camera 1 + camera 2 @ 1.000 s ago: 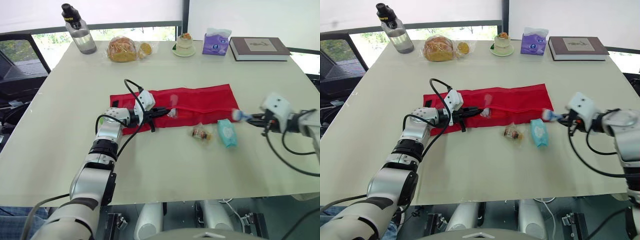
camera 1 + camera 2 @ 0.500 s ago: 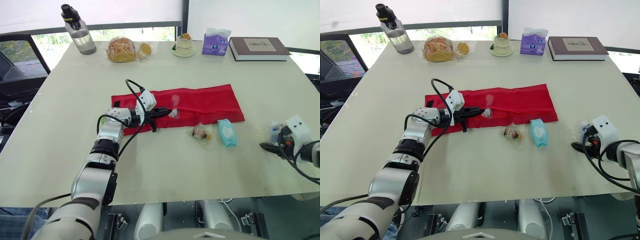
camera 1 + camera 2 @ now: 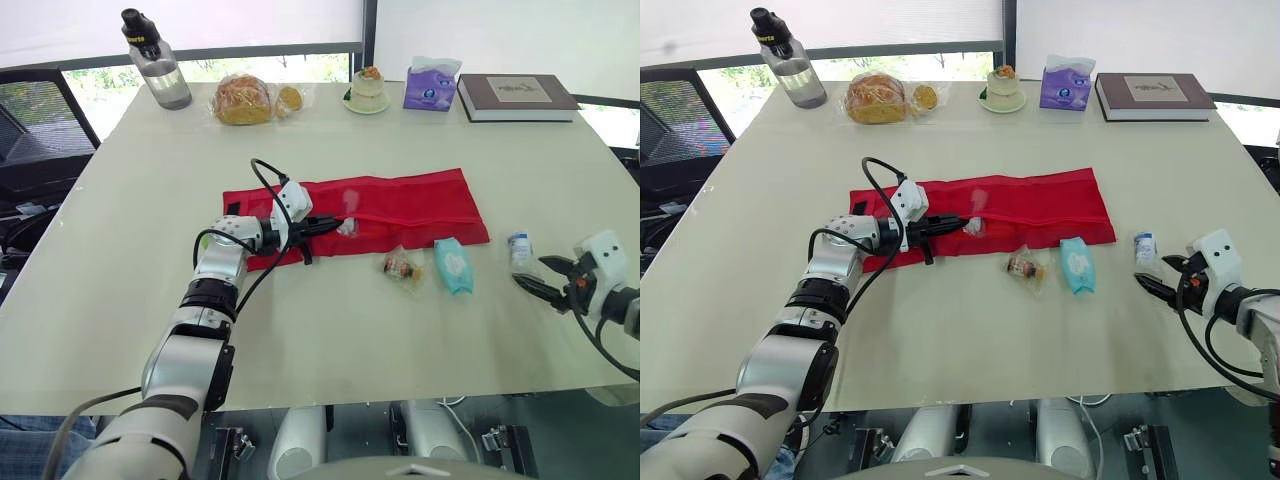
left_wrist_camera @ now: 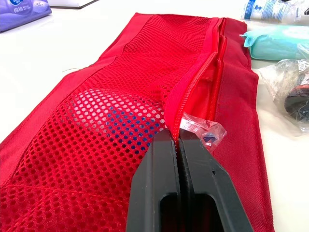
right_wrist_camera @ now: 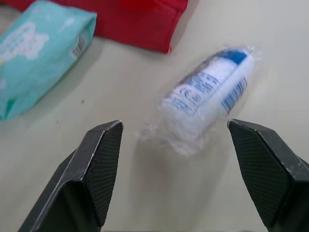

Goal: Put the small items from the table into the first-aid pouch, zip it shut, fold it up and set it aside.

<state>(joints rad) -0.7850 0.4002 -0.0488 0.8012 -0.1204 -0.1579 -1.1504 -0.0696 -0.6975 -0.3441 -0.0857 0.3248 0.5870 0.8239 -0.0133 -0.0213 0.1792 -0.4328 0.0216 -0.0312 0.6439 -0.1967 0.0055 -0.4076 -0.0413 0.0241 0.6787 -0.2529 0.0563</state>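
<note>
— Which way does the wrapped roll (image 5: 208, 96) lie from the right end effector (image 3: 1152, 270)?

— Just ahead of its fingertips, flat on the tabletop (image 3: 330, 330) and touching neither finger. The fingers are spread wide and hold nothing, and the roll sits a little past the gap between them.

— And its long axis?

— Slanted across that gap, neither in line with the fingers nor square to them. I'd say the wrist needs a small turn before closing, or the pads may catch the loose wrap and not the roll.

— Could the left arm take it?

— No, it's well apart from the roll. The left end effector (image 4: 176, 137) has its fingers pressed together on the zipper edge of the red pouch (image 3: 410, 205), seemingly holding the opening up. The right arm is low and reaches out level over the tabletop. From its fingertips, the pouch's near corner is just beyond the roll.
</note>
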